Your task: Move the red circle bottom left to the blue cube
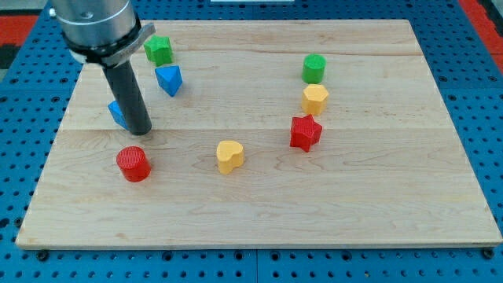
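The red circle (pixel 134 163) lies on the wooden board (pixel 361 204) at the view's lower left. The blue cube (pixel 117 115) sits just above it, mostly hidden behind my rod. My tip (pixel 140 131) rests on the board right beside the blue cube's right side, a short way above the red circle and apart from it.
A blue triangular block (pixel 169 79) and a green star-like block (pixel 159 49) lie at the top left. A green cylinder (pixel 313 68), a yellow hexagon (pixel 315 99) and a red star (pixel 305 132) stand in a column at the right. A yellow heart (pixel 229 156) lies at centre.
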